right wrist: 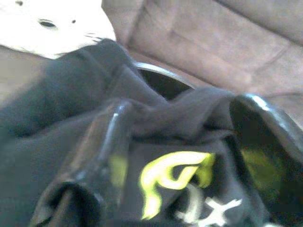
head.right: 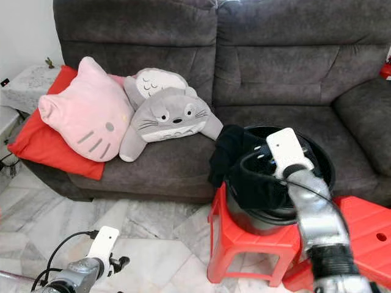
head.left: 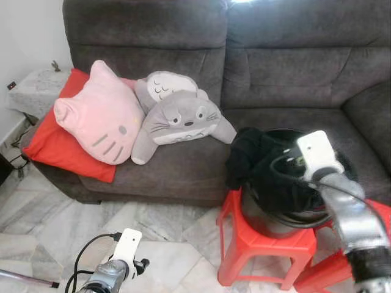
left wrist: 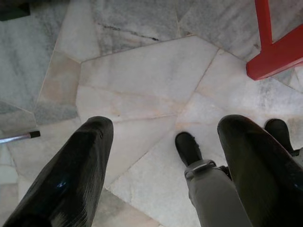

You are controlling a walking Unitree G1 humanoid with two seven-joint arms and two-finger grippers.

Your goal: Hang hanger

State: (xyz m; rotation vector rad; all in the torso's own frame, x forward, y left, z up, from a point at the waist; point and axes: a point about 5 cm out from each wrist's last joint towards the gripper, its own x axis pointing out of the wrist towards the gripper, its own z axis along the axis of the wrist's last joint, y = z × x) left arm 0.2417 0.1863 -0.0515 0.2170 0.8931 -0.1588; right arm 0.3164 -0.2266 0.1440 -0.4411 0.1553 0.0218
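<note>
In the black bucket [head.right: 317, 160], the right hand [right wrist: 177, 156] straddles black clothing [right wrist: 71, 127].

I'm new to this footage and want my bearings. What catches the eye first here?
The pink cat cushion and grey plush lie on the dark sofa. In front, a black bucket stuffed with black clothing stands on a red stool, with the right gripper reaching into the clothing.

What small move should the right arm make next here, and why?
Probably close the right gripper on the black garment and lift. Its open fingers already straddle a fold with a yellow print, inside the bucket on the red stool. The left gripper hangs open over the floor.
</note>
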